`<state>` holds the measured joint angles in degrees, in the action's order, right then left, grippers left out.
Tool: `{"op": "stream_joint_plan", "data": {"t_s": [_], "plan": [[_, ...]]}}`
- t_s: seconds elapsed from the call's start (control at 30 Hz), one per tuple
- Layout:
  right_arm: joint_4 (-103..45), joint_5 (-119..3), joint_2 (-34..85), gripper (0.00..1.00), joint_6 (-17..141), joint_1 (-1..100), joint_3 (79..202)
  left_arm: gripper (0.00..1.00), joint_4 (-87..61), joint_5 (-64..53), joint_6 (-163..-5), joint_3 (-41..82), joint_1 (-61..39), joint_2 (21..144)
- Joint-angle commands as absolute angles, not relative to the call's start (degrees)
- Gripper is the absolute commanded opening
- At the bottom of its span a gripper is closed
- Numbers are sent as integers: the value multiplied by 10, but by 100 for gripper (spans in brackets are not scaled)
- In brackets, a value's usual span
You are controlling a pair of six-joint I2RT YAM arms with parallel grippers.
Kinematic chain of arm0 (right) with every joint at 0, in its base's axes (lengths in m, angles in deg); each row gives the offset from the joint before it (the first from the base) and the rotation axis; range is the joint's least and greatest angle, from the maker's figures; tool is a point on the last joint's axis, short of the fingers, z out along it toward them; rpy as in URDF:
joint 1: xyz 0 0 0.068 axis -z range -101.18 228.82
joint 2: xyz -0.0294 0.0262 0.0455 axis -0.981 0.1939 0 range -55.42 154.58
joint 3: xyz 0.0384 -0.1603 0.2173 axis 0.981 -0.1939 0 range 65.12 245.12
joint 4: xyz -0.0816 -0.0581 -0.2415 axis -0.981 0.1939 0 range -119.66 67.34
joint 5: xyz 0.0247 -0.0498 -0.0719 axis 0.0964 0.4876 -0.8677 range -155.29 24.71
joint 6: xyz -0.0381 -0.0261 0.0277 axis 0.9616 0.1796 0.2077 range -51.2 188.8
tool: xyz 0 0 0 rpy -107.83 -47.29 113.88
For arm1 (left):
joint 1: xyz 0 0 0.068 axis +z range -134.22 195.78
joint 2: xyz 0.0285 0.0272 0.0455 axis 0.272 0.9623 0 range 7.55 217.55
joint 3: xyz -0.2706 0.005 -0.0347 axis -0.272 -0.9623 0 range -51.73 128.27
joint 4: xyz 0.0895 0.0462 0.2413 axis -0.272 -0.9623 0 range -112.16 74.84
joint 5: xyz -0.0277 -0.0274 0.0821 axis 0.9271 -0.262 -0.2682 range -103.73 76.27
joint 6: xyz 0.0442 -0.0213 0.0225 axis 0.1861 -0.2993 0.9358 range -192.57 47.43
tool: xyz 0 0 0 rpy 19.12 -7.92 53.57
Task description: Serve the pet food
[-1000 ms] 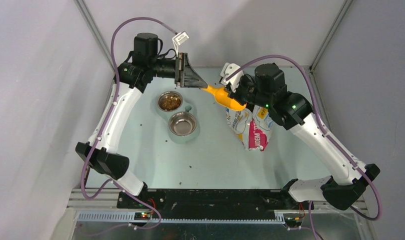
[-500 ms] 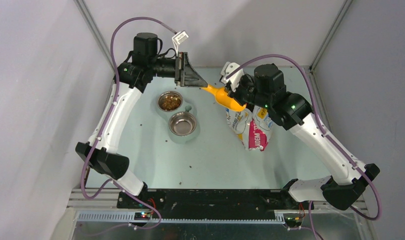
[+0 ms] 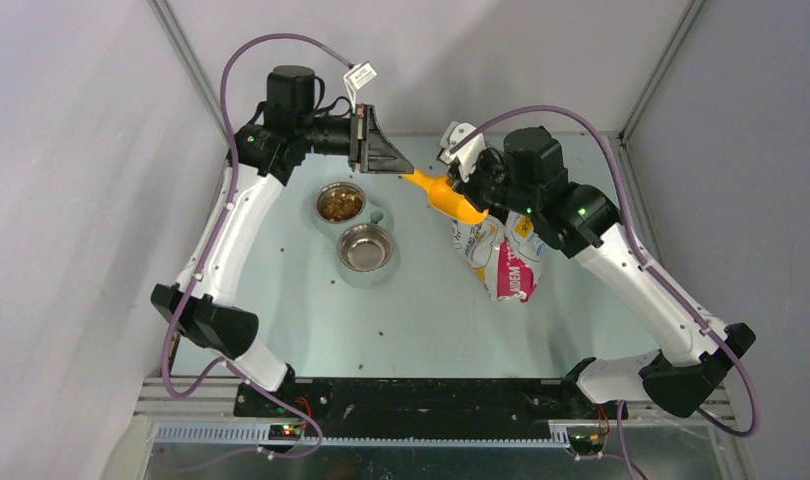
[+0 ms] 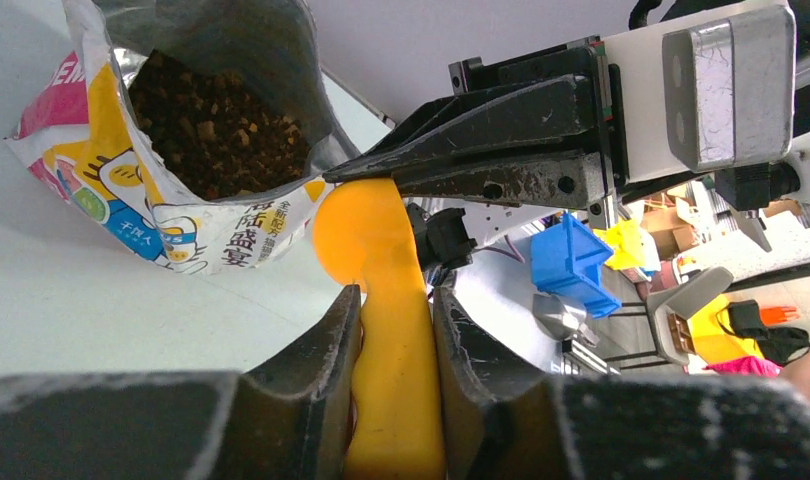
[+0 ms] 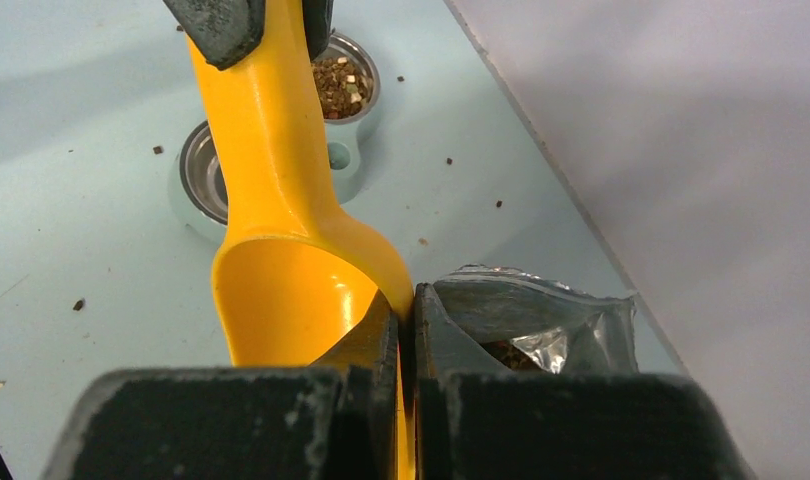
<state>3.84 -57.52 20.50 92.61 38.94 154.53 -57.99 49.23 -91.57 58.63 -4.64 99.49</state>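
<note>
The pet food fills the open printed bag lying at the right; more of it lies in the far steel bowl, which also shows in the right wrist view. An orange scoop hangs above the table between the bowls and the bag. My left gripper is shut on its handle. My right gripper is shut on the rim of its cup. The cup looks empty. The bag's mouth is just right of my right fingers.
The near steel bowl of the double feeder is empty. Loose kibble crumbs lie scattered on the pale table. Grey walls close in the back and both sides.
My right arm has shifted slightly left with the scoop's cup. The left arm, bowls and bag have not visibly moved.
</note>
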Motion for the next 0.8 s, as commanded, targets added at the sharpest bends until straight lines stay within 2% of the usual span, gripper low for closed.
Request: {"op": "stream_joint_plan", "data": {"t_s": [0.0,0.03,0.07,0.17,0.2,0.23,0.3,0.37,0.43,0.63,0.77], "plan": [[32,-591,218,0,901,396,1564,17,-582,515,-890,605,-47,989],[32,-590,218,0,901,396,1564,13,-584,515,-887,606,-47,989],[33,-585,217,0,901,397,1563,5,-587,514,-885,606,-47,989],[41,-560,212,0,907,399,1563,0,-596,511,-877,608,-47,990],[55,-526,210,12,910,406,1568,0,-601,510,-875,609,-47,992],[64,-474,210,29,908,415,1574,0,-610,509,-869,609,-46,993],[101,-371,213,45,900,446,1602,0,-626,517,-853,609,-44,994],[147,-267,223,55,903,477,1637,0,-645,525,-829,609,-44,995],[196,-240,240,61,921,492,1682,0,-669,518,-794,607,-44,990],[213,-223,265,68,938,474,1684,0,-674,531,-770,588,-46,979],[240,-186,294,67,951,467,1709,0,-713,540,-651,585,-55,959]]}}
